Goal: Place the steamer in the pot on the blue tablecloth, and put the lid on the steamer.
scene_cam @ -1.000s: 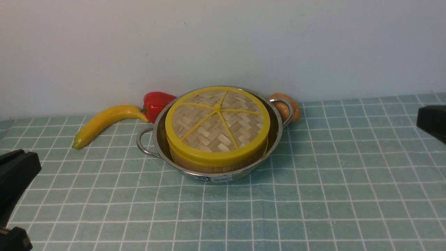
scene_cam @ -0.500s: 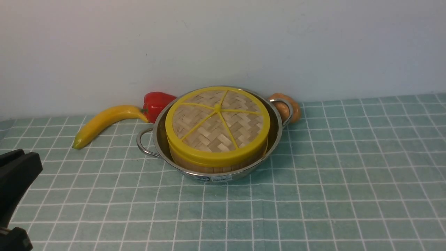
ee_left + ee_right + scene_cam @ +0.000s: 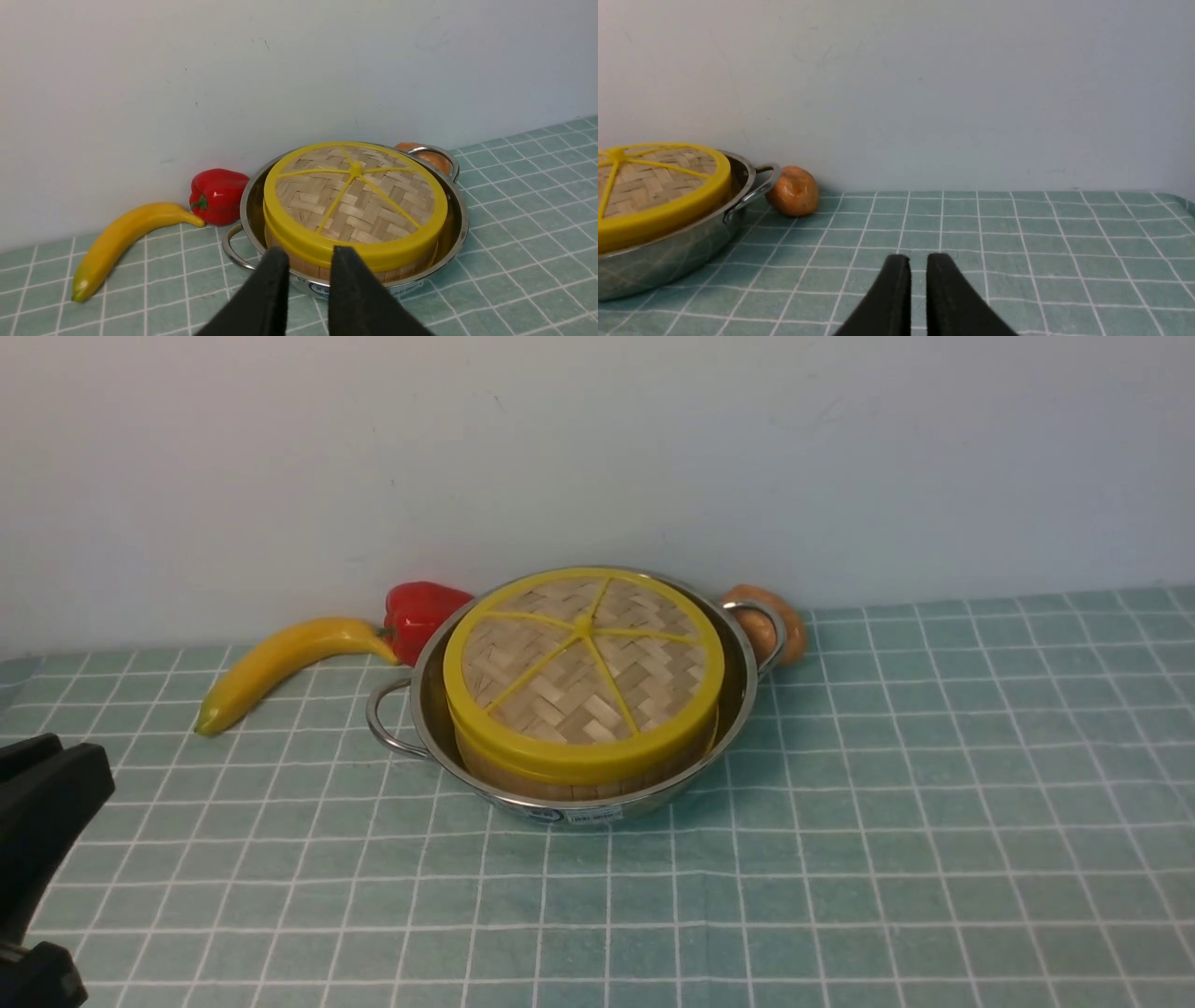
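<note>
Steamer point(image 3: 579, 775) sits lidded point(image 3: 583, 663) in pot point(image 3: 738, 709), mid-cloth point(image 3: 840, 896), ahead of my empty left pincer point(image 3: 306, 254); right pincer point(image 3: 913, 261), off toward the right edge, slightly parted, holds nothing.

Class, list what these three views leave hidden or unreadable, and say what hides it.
- Steamer contents: covered by the lid in every view.
- Pot label: too small to read in the front view; partly behind the left gripper fingers in its wrist view.
- Brown object: partly behind the pot handle.
- Right gripper: outside the front view.
</note>
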You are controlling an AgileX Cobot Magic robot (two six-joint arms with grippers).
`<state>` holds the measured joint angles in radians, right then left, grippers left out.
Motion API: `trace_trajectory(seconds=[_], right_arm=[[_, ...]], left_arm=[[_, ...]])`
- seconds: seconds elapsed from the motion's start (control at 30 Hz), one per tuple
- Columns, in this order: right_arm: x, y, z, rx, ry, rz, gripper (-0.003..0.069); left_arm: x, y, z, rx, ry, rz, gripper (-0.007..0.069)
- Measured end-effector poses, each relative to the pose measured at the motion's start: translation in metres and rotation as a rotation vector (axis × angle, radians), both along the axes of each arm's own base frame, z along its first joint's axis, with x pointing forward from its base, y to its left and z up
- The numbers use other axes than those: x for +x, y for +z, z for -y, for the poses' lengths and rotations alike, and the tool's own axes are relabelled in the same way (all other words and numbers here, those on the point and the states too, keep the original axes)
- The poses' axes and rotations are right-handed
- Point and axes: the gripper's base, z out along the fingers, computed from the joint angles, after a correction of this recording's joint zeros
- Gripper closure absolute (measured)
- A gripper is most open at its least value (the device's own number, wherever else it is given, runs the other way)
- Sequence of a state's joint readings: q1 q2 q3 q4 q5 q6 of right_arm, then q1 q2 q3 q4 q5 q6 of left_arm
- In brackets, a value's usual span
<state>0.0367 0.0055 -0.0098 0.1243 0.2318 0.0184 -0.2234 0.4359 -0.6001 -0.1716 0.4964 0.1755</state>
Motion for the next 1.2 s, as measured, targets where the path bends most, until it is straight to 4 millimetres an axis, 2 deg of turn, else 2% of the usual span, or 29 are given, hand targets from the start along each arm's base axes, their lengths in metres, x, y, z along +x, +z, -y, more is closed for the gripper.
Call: trace_trajectory(seconds=[0.73, 0.83, 1.0, 1.1, 1.2], right_arm=[[0.000, 0.001, 0.000, 0.003, -0.001, 0.008, 0.0510], [0.000, 0.001, 0.000, 0.003, -0.001, 0.008, 0.0504], [0.000, 0.001, 0.000, 0.003, -0.001, 0.008, 0.0493], [0.000, 0.001, 0.000, 0.003, -0.001, 0.008, 0.0488], [0.000, 0.001, 0.000, 0.003, -0.001, 0.008, 0.0480]], left_arm=[[0.002, -0.001, 0.000, 0.002, 0.000, -0.008, 0.0445], [0.002, -0.001, 0.000, 0.021, 0.000, -0.003, 0.0443], [-0.006, -0.001, -0.007, 0.146, 0.029, 0.064, 0.0433], [-0.015, -0.012, -0.015, 0.205, 0.096, 0.109, 0.0425], [-0.025, -0.032, -0.021, 0.236, 0.167, 0.166, 0.0423]])
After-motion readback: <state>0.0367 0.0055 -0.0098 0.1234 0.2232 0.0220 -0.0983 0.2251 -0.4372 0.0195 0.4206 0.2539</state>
